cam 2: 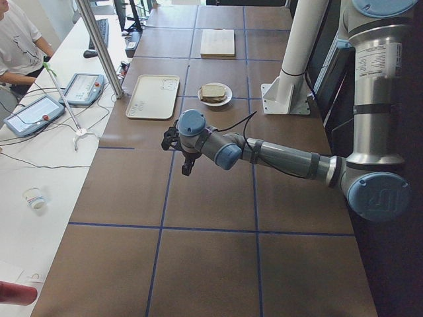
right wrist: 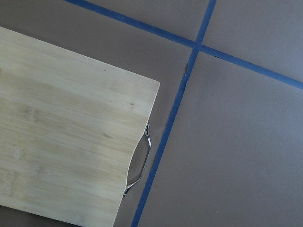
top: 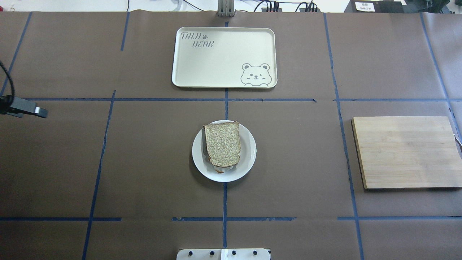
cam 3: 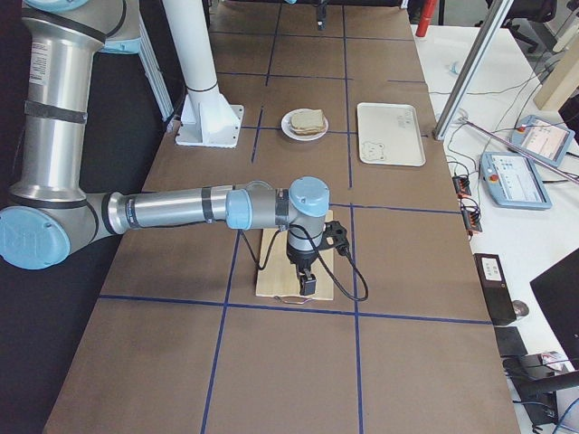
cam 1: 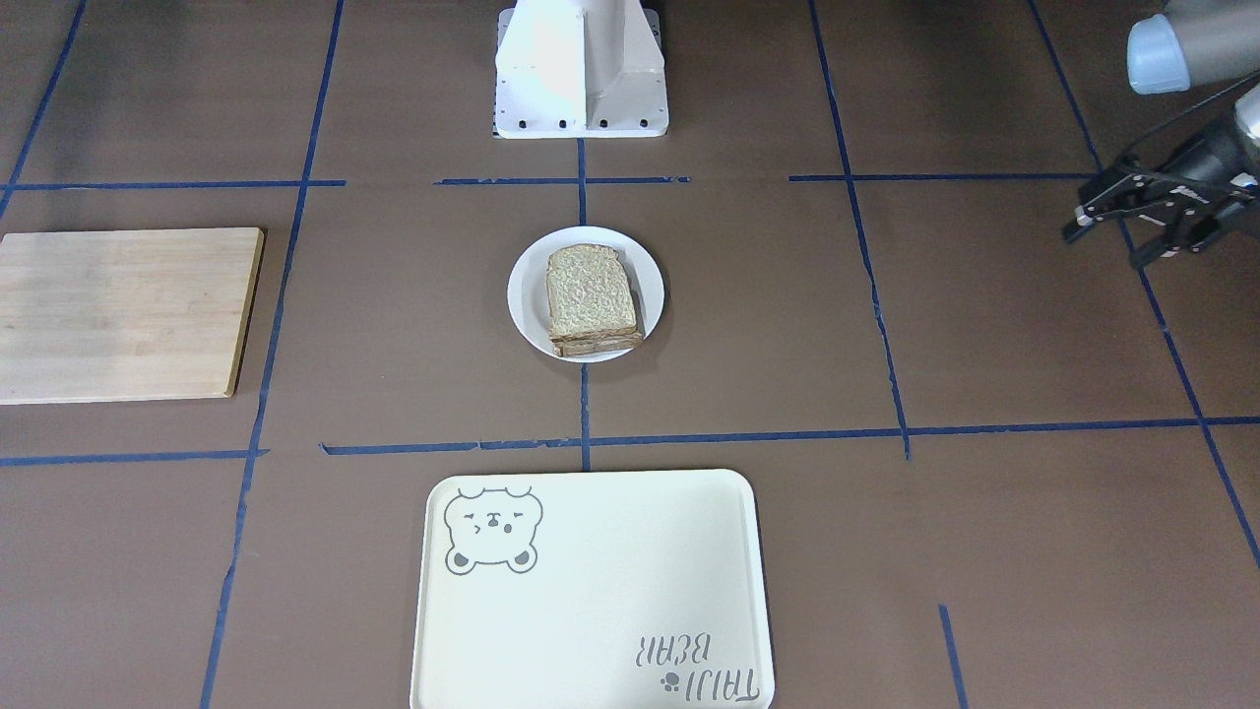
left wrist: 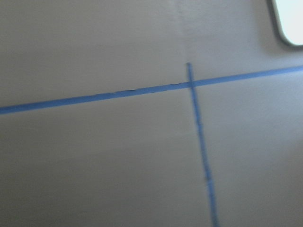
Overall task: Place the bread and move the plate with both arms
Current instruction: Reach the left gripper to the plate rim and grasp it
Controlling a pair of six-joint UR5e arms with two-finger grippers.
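The bread [cam 1: 589,290] is a speckled tan slice lying on top of a layered stack on the small white plate [cam 1: 523,295] at the table's middle. Both also show in the overhead view, bread [top: 222,143] and plate [top: 249,151]. My left gripper [cam 1: 1112,241] is open and empty, hovering far out on my left side, well away from the plate; it shows at the overhead view's left edge [top: 42,112]. My right gripper [cam 3: 308,282] shows only in the exterior right view, hanging over the wooden board; it is open.
A cream bear tray [top: 223,54] lies beyond the plate, at the far edge. A wooden cutting board [top: 404,151] with a metal handle [right wrist: 138,163] lies on my right. Blue tape lines cross the brown table. The white pedestal base [cam 1: 581,69] stands behind the plate.
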